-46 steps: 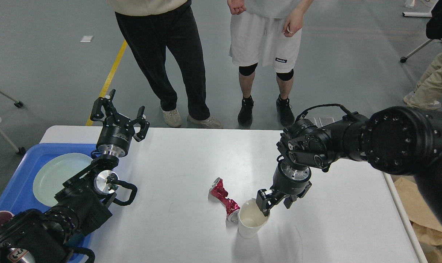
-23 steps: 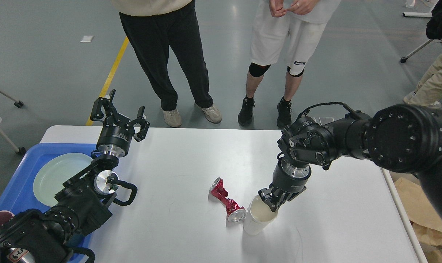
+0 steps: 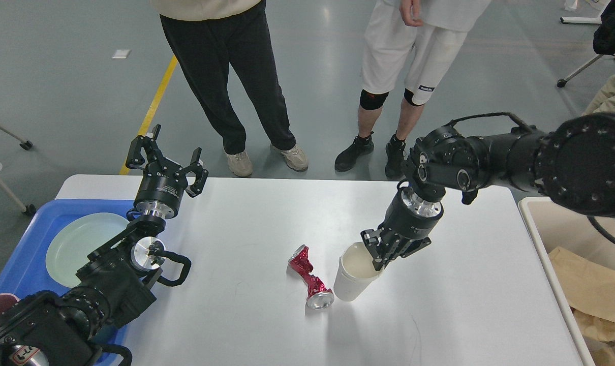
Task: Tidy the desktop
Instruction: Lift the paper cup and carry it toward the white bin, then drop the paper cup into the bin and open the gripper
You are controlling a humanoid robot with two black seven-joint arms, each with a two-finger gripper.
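Note:
The white desktop (image 3: 256, 213) holds a crushed red can (image 3: 307, 278) lying on its side near the middle. Right beside the can is a white paper cup (image 3: 349, 278), tilted toward me. My right gripper (image 3: 380, 260) is shut on the cup's right rim, one finger inside and one outside. I cannot tell whether the cup's base still touches the desktop. My left gripper (image 3: 167, 156) is open and points forward above the far left corner of the desktop, with nothing in it.
A blue tray (image 3: 28, 254) with a pale green plate (image 3: 79, 246) lies at the left edge. A beige bin (image 3: 566, 229) holding brown paper (image 3: 597, 290) stands to the right. Two people (image 3: 246, 76) stand at the far edge.
My right gripper closed on the cup's rim and drew it up and back, tilting it. The red can shifted slightly left. The person in white shorts leaned right. The left arm stayed still.

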